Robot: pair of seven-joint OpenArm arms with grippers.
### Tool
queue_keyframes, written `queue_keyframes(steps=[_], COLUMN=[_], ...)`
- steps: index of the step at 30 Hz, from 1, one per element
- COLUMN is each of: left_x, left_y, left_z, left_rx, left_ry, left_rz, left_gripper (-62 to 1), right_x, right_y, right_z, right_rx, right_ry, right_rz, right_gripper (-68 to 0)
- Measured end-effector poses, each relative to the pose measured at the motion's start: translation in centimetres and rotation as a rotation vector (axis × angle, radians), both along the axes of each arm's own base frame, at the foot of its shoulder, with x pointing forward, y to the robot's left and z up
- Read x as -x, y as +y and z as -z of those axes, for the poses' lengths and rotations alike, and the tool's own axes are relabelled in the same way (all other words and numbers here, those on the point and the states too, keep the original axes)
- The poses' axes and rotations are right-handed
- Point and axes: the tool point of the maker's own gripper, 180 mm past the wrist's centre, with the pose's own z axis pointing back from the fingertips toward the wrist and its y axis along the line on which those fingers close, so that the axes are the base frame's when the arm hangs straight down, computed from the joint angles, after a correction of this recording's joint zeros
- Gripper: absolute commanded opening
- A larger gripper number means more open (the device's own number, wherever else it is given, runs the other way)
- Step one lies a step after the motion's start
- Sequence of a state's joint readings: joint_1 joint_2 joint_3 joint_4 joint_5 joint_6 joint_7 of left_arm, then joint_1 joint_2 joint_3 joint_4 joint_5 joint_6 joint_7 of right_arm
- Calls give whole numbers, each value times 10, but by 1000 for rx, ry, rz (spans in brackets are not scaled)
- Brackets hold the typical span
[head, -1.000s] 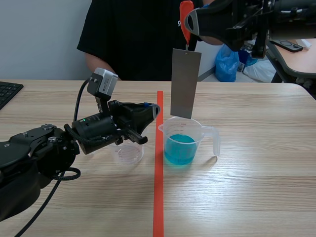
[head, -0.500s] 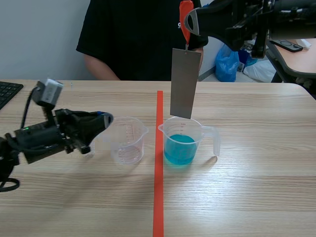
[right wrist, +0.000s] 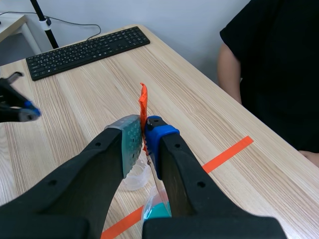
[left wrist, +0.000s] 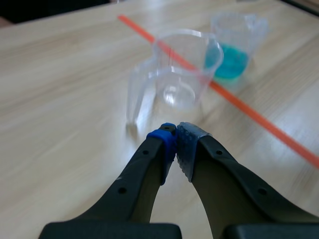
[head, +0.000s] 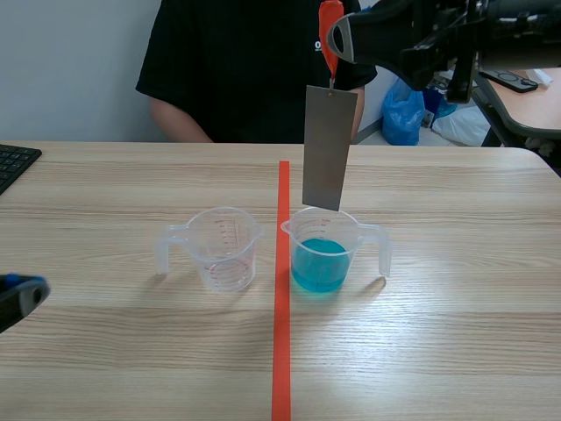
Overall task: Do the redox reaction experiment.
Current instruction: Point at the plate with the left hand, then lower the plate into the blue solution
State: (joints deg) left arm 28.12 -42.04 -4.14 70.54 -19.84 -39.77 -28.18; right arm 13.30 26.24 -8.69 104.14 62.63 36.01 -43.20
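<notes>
The left gripper (left wrist: 175, 142) sits low, fingers pressed together on nothing. The right gripper (right wrist: 144, 130) is raised high, pinching an orange strip (right wrist: 143, 105).

The scene edge cut off the left gripper (head: 21, 296). In its wrist view, the right gripper (right wrist: 144, 130) concealed most of the metal plate (head: 329, 147).

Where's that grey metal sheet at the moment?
In the scene view the grey metal sheet hangs from an orange tab pinched in the right pincer, directly over the beaker of blue liquid, just right of the orange tape line.
</notes>
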Motion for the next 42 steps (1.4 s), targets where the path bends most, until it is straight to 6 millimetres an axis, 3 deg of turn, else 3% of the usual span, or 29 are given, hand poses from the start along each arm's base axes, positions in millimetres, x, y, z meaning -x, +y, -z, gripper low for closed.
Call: queue_keyframes(steps=[6,10,21,25,42], left_x=[69,106,177,186,183], left_y=[40,51,21,18,19], left_z=[16,24,45,47,46], left_rx=[-142,-260,-407,-421,-426], left_ry=[6,-21,-20,-6,-19], left_rz=[-115,-182,-137,-132,-131], left_gripper=[-582,-582,-582,-582,-582], right_x=[0,0,0,0,-7], right_y=[0,0,0,0,-5], right_z=[1,1,1,1,3], right_rx=[3,3,3,3,-44], right_ry=[2,2,2,2,19], right_rz=[0,0,0,0,19], right_gripper=[-658,-658,-658,-658,-658])
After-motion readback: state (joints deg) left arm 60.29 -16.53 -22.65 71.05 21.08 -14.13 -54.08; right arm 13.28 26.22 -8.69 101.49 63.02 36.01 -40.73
